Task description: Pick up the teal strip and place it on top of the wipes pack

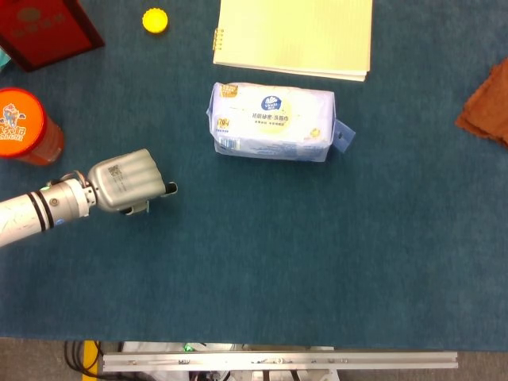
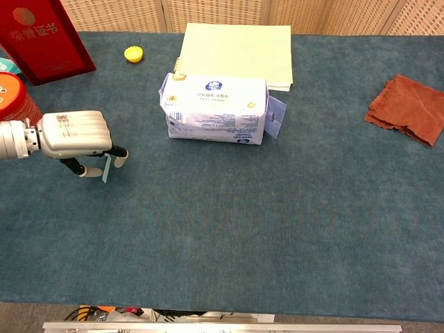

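Pickup step in hand, by the look of it. Left hand (image 2: 75, 135) low over the blue cloth, knuckles up, fingers curled down, open around the teal strip (image 2: 106, 168), which stands on edge on the cloth, not yet gripped. From the head view, nearly hidden under the hand (image 1: 127, 182). Next, probably: grip, lift, carry forward and to the right, set flat on the wipes pack (image 2: 215, 108), well apart from the hand. Beyond the pack, pale yellow notebook (image 2: 236, 45). Orange can (image 2: 12, 94) close behind the wrist, cut by the frame. Right hand nowhere in either view.
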Robot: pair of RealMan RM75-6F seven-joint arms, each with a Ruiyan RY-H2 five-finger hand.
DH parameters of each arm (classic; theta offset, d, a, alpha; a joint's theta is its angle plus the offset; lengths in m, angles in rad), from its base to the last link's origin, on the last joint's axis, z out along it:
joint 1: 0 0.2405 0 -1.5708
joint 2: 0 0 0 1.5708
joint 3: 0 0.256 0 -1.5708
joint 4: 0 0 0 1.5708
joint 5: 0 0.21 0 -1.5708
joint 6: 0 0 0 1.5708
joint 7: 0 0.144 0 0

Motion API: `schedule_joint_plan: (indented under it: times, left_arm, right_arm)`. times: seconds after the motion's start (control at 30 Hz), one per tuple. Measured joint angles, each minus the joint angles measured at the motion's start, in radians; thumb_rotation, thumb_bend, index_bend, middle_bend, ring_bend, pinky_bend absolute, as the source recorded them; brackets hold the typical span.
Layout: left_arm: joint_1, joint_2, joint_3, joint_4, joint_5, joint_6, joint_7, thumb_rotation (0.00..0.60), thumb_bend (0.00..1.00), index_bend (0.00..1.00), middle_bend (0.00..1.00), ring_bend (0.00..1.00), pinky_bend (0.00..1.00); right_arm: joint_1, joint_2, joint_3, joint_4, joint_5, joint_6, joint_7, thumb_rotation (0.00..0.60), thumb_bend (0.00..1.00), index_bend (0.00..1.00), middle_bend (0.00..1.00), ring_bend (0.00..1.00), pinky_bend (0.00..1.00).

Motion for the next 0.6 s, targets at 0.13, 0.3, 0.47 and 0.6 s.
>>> schedule_joint_plan:
  times: [0.13, 0.3, 0.47, 0.6]
  left_arm:
    - [0.008, -0.005, 0.007, 0.016, -0.011, 0.008, -0.017, 0.6, 0.28, 0.43, 1.0, 0.96, 0.9]
    - [0.02, -0.016, 0.016, 0.048, -0.023, 0.02, -0.034, 0.6, 0.28, 0.43, 1.0, 0.96, 0.9]
    - [0.026, -0.032, 0.026, 0.077, -0.028, 0.028, -0.046, 0.6, 0.28, 0.43, 1.0, 0.96, 0.9]
    - [0.03, -0.047, 0.032, 0.098, -0.03, 0.038, -0.054, 0.6, 0.28, 0.44, 1.0, 0.96, 0.9]
  right_arm:
    - [0.001, 0.0, 0.002, -0.004, -0.002, 0.002, -0.004, 0.6, 0.26, 0.3, 0.37, 0.3, 0.35]
    - [0.002, 0.001, 0.002, -0.011, -0.006, 0.002, -0.012, 0.6, 0.26, 0.3, 0.37, 0.3, 0.35]
    - [0.0, 0.003, 0.004, -0.015, -0.006, 0.008, -0.017, 0.6, 0.26, 0.3, 0.37, 0.3, 0.35]
    - [-0.001, 0.002, 0.005, -0.017, -0.006, 0.01, -0.02, 0.6, 0.26, 0.3, 0.37, 0.3, 0.35]
